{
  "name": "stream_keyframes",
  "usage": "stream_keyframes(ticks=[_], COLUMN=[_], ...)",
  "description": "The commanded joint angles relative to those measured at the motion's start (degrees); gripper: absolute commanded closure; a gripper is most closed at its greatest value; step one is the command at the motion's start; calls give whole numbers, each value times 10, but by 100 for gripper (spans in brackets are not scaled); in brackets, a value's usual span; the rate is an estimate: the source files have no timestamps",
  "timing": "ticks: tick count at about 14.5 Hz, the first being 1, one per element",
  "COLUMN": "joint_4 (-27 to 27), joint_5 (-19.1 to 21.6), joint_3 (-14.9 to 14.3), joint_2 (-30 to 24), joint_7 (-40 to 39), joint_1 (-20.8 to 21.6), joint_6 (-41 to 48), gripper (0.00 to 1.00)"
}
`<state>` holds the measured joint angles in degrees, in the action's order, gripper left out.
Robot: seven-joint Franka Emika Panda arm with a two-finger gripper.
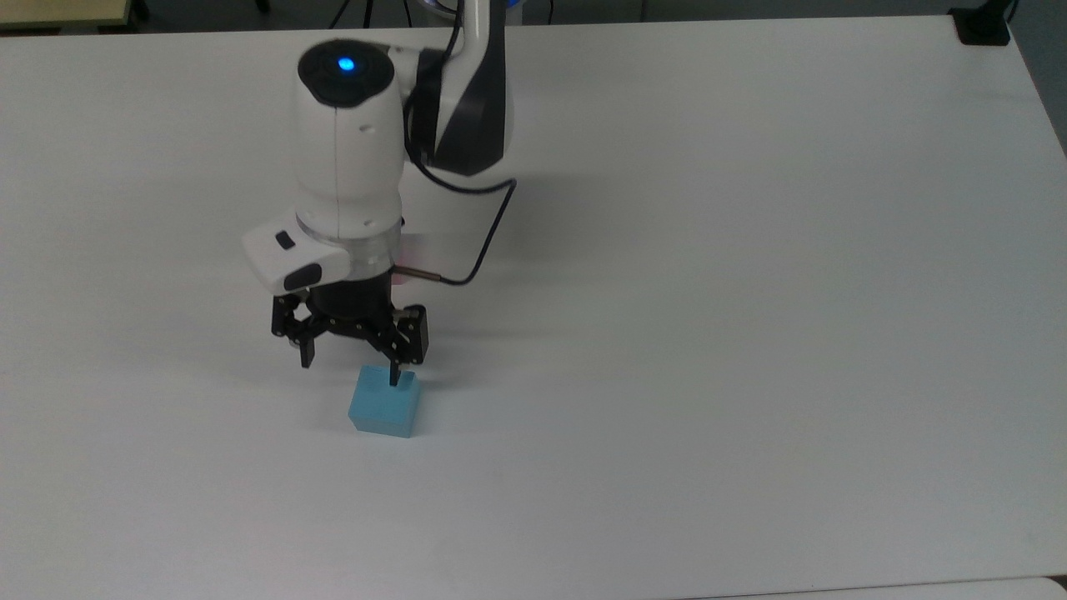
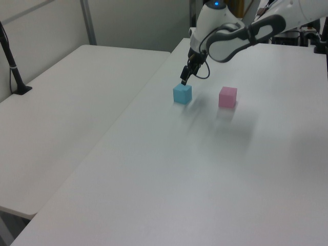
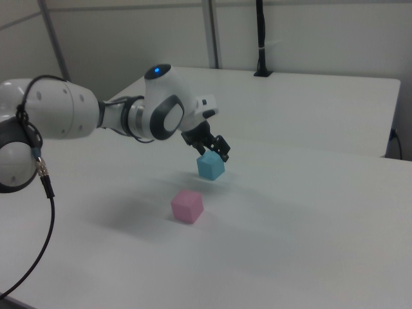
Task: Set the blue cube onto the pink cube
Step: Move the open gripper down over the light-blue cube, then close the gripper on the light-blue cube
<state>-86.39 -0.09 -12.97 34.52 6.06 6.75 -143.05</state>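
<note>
The blue cube point(image 1: 384, 407) point(image 2: 182, 94) point(image 3: 210, 167) rests on the white table point(image 1: 750, 333). My gripper point(image 1: 350, 373) point(image 2: 183, 79) point(image 3: 215, 151) hovers just above it and slightly toward the arm's side, open, its fingers spread wider than the cube with nothing between them. In the top view one fingertip point(image 1: 394, 382) overlaps the cube's upper edge. The pink cube point(image 2: 227, 97) point(image 3: 187, 206) sits on the table about two cube widths from the blue one; in the top view the arm's white wrist point(image 1: 346, 167) covers it.
A second white table point(image 2: 61, 102) adjoins at the left view's left, carrying a black post point(image 2: 15, 72) point(image 3: 261, 38). A black mount point(image 1: 984, 29) sits at the top view's upper right corner. The arm's cable point(image 1: 492, 225) loops beside the wrist.
</note>
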Motion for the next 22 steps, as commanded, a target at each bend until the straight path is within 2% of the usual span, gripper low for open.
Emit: stream_keyframes(ticks=[1, 13, 19, 22], joint_4=[12, 14, 14, 13], joint_5=[14, 25, 26, 23], joint_3=[-4, -6, 2, 1], joint_2=[27, 17, 35, 44], joint_7=[19, 44, 47, 46], joint_1=[9, 11, 27, 27], joint_6=[-34, -34, -36, -65], gripper=[0, 0, 0, 0])
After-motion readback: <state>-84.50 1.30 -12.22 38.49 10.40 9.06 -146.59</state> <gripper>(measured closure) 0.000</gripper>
